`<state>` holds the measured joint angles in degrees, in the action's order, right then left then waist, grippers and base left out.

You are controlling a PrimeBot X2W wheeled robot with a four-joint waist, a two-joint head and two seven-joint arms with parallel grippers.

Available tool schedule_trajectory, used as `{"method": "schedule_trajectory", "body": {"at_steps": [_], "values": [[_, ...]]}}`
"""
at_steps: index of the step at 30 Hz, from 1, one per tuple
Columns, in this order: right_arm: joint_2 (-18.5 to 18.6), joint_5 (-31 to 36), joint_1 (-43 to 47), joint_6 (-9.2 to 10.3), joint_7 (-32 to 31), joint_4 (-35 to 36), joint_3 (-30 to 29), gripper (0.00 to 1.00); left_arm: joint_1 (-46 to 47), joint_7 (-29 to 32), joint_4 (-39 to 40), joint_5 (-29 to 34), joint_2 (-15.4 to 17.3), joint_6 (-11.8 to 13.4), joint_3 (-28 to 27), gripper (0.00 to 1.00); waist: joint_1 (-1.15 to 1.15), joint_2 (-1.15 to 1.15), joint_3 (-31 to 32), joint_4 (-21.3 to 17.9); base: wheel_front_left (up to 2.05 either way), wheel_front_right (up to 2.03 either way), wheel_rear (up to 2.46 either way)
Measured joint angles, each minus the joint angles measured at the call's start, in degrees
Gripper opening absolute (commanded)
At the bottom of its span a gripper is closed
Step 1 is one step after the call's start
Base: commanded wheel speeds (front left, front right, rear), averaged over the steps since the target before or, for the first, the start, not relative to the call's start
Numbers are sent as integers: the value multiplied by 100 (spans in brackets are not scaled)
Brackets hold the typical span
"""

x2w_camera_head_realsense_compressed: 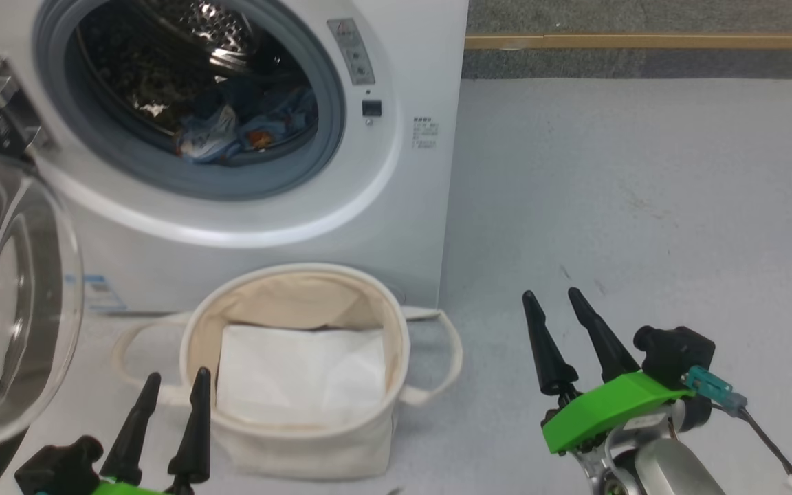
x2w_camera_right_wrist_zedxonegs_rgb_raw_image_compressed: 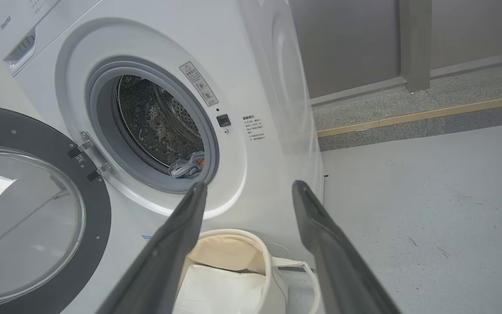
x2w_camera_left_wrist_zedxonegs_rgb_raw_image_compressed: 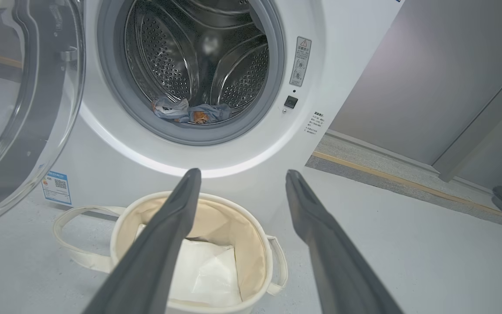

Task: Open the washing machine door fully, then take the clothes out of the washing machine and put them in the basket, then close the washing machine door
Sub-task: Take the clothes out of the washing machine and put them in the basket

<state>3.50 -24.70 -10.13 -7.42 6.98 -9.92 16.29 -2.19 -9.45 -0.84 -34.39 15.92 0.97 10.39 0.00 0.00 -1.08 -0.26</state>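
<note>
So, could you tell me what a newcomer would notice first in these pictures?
The white washing machine gapes open at upper left, its glass door swung wide to the left and blue clothes lying low in the drum. Below it on the floor stands the cream basket, holding a flat white sheet.

Left gripper low, just beside near-left side of basket, fingers parted wide, pointing up, nothing between them. Right gripper well off to basket's right, fingers likewise apart, empty, leaning slightly left. Green wrist bracket and pale forearm sit behind it.
</note>
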Motion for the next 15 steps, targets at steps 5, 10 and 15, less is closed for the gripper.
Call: {"method": "schedule_trajectory", "body": {"at_steps": [5, 10, 15], "values": [[-1, 0, -1, -1, 14, -15, -7, 100, 57, -33, -53, 1, 5, 3, 2, 100, 0, 0, 19, -5, 230, -186, -44], [-1, 0, -3, -1, 15, -35, -7, 100, 160, -125, -114, 63, 5, 104, -27, 100, 0, 0, 38, -4, 179, -159, -20], [-1, -1, -5, 0, 15, -37, 52, 100, 174, -125, -200, 58, -10, 153, -27, 100, 0, 0, 28, 13, 112, -112, 0]]}}
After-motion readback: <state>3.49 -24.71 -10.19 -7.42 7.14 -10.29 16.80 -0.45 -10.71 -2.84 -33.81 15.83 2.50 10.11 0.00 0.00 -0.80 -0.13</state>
